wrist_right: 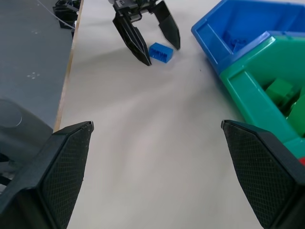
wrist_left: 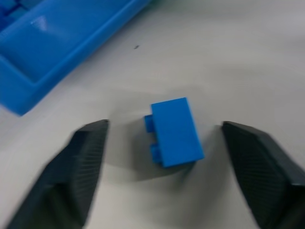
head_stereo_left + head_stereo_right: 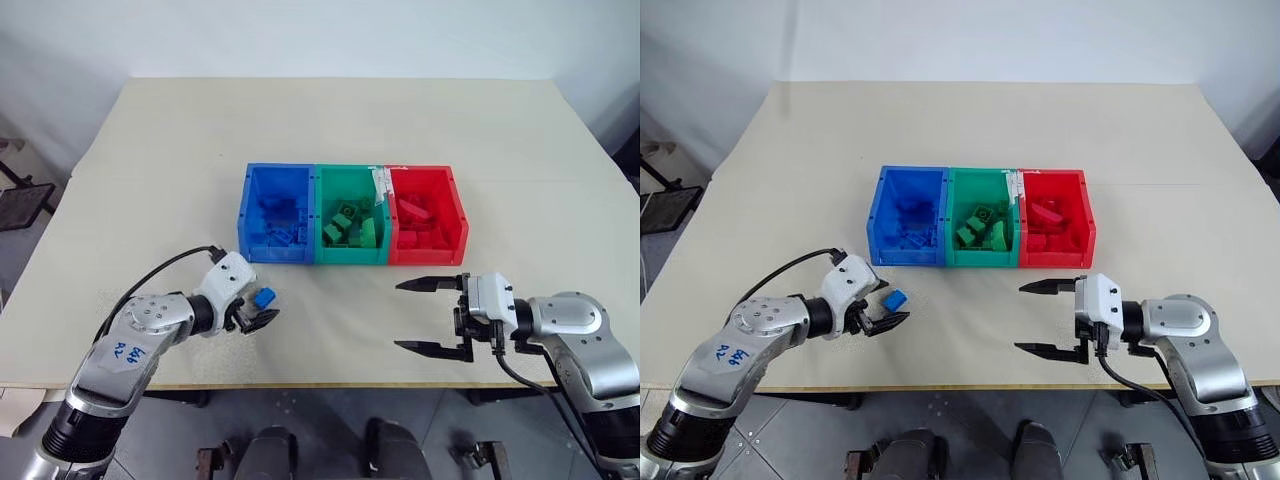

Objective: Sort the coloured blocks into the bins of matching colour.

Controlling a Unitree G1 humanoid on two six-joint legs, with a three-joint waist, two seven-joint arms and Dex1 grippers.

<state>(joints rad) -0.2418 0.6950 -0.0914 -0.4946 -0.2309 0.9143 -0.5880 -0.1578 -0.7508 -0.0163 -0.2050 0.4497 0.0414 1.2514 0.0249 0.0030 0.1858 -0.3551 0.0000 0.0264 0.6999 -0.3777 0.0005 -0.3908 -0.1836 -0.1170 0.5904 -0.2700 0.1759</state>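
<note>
One small blue studded plastic brick (image 2: pixel 174 132) lies on its side on the beige tabletop (image 3: pixel 330 120), between the two black fingers of my left gripper (image 3: pixel 258 312); both fingers stand apart from it, with gaps on each side. The brick sits near the front left corner of the blue open-topped plastic bin (image 3: pixel 252 217). My right gripper (image 3: pixel 428 316) hovers spread wide over bare table. Three joined bins: blue holds blue bricks, the green bin (image 3: pixel 325 220) green, the red bin (image 3: pixel 455 215) red.

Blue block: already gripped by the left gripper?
No. The blue block lies on the table between the left gripper's open fingers, gaps on both sides.
</note>
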